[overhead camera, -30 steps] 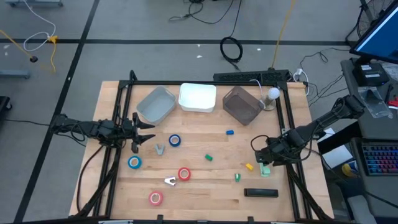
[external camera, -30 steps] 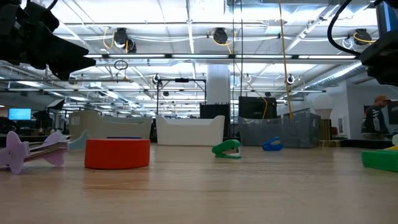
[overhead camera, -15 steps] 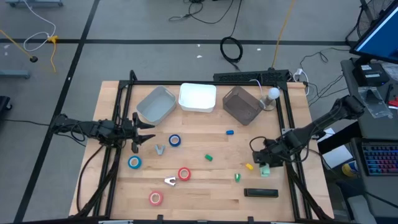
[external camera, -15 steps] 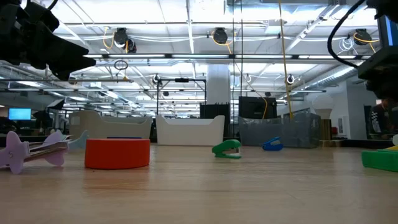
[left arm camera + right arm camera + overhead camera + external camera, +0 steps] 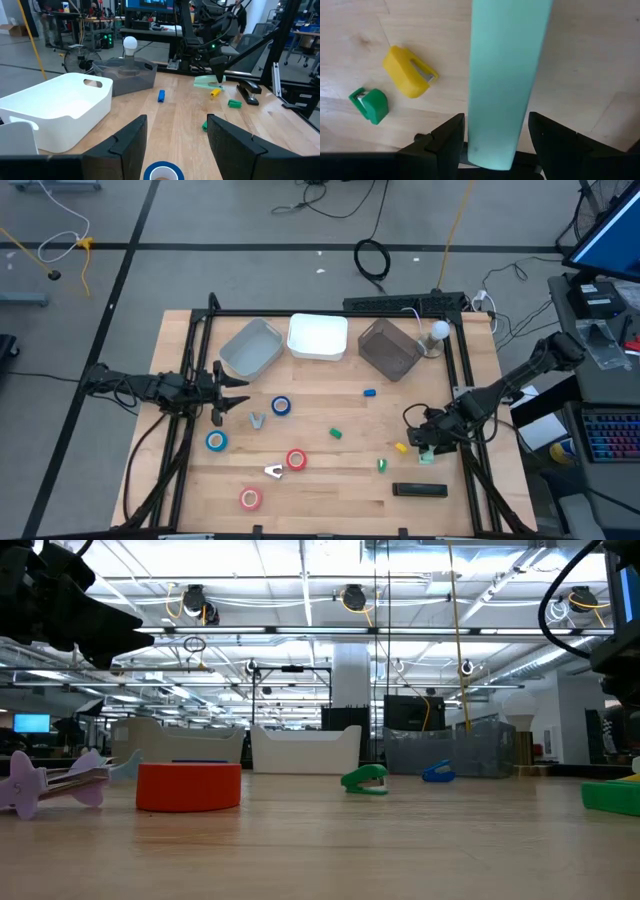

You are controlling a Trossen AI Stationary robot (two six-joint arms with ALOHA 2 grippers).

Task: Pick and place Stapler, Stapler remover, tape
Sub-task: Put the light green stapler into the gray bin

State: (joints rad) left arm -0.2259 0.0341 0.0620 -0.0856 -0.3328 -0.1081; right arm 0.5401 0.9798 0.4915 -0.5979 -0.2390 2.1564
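The long mint-green plastic stapler (image 5: pixel 502 80) lies flat on the wooden bench (image 5: pixel 330 480) at the right of the high view, and the right claw (image 5: pixel 432 442) hangs directly over it, fingers half open to either side of its body with nothing held yet. It looks rigid, smooth and fairly light, so I would judge a grip across the narrow width near mid-length safest; the glossy shell could slip. The right wrist view alone shows the stapler sitting squarely between the fingers, beside a small yellow staple remover (image 5: pixel 409 72) and a green one (image 5: pixel 369 104). The high view alone shows the left claw (image 5: pixel 232 393) waiting half open at centre left, near a blue ring-shaped tape roll (image 5: pixel 281 406).
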